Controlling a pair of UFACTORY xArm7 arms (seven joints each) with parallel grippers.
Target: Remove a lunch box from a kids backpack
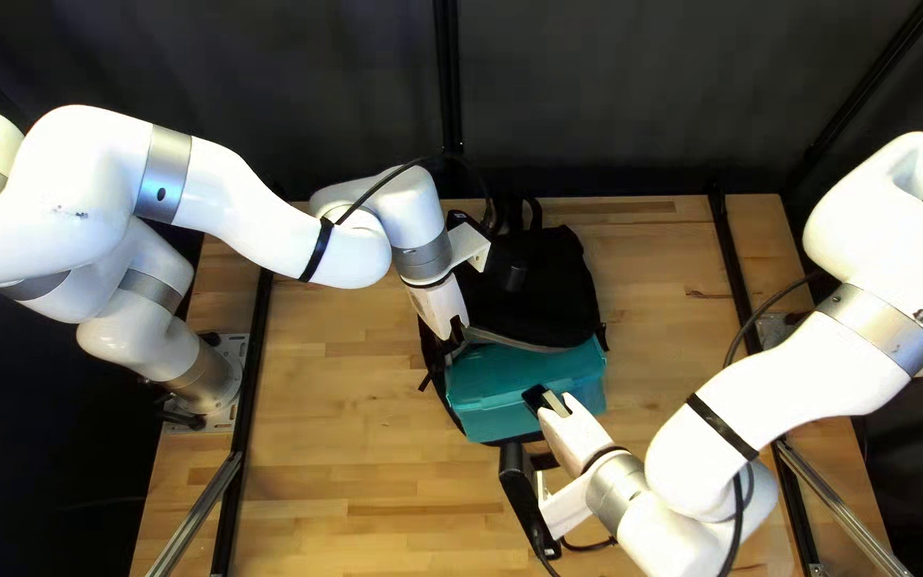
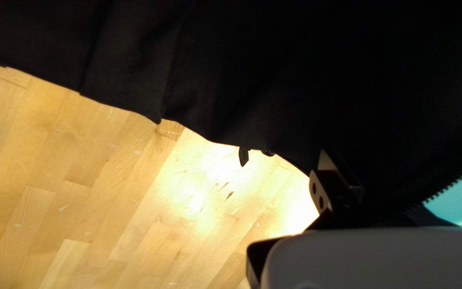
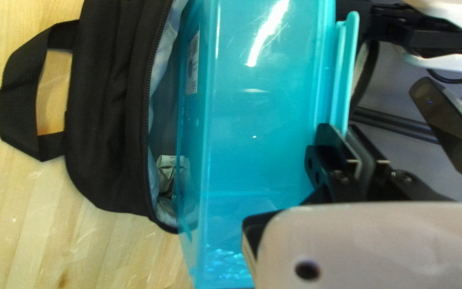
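The lunch box (image 1: 515,390) was partly out of the backpack (image 1: 547,283), its plastic probably light, stiff, slippery; the right gripper (image 3: 344,134) pinched its rim (image 3: 351,69), a sensible hold. The left gripper (image 2: 342,168) I could not judge

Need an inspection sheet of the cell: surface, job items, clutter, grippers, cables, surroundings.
Surface: wooden table, lightly scuffed.
Backpack: lying on the table, unzipped.
Lunch box: teal, partly out of the backpack.
Clutter: nothing seen.
Left gripper: at the backpack's fabric; grip cannot be told.
Right gripper: closed on the lunch box's lip.
Cables: black, along left arm and right arm.
Surroundings: dark curtain behind; metal rails at both sides.
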